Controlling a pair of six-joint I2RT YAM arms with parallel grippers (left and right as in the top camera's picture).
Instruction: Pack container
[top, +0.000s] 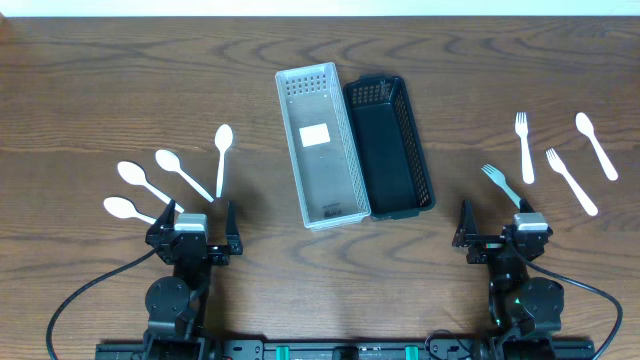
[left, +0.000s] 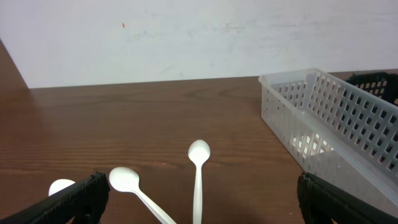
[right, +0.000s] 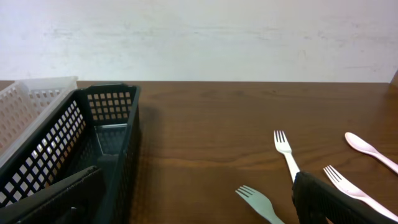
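A white slatted basket (top: 318, 145) and a black basket (top: 390, 145) lie side by side at the table's middle. Several white plastic spoons lie at the left, such as one (top: 222, 155) nearest the baskets. Several white forks lie at the right, such as one (top: 523, 145). My left gripper (top: 193, 232) is open and empty at the near left, just below the spoons. My right gripper (top: 497, 240) is open and empty at the near right, beside a fork (top: 500, 183). The left wrist view shows spoons (left: 198, 174) and the white basket (left: 336, 130). The right wrist view shows the black basket (right: 93, 143) and forks (right: 286, 155).
A white label (top: 316, 135) lies inside the white basket. A pale wall stands behind the table in both wrist views. Black cables run from both arm bases at the near edge.
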